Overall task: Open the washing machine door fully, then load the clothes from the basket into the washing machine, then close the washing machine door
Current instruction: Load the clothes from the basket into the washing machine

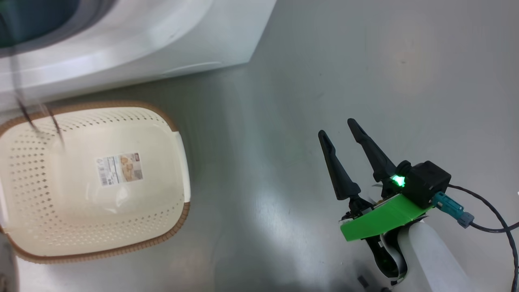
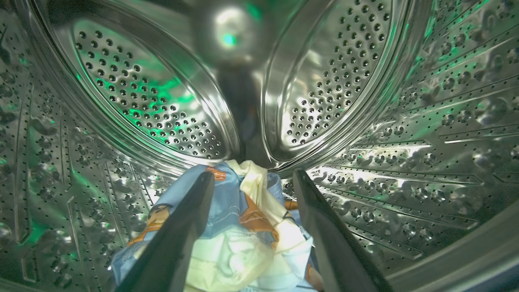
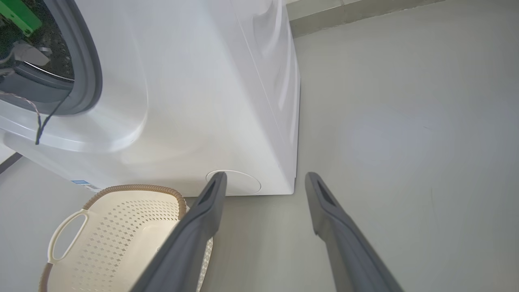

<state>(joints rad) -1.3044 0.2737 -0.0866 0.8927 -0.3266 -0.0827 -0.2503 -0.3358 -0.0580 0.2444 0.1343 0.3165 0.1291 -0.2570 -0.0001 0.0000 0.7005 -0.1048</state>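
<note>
Steel drum (image 2: 134, 101) rings the clothes (image 2: 243, 227) before the parted left end effector (image 2: 251, 176); right end effector (image 1: 336, 126) parted too.

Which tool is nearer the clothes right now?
Left. The left tool is inside the drum, open just above the clothes; the right tool hovers outside above the floor.

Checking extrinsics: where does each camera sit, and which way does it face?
Head: on the head, looking down at floor, basket, washing machine; right tool, forearm show.
Left wrist: inside the drum, facing its back, above the clothes; left tool open.
Right wrist: above the floor, facing the washing machine's lower front; right tool open.
Shared: head and right wrist see basket, washing machine.
</note>
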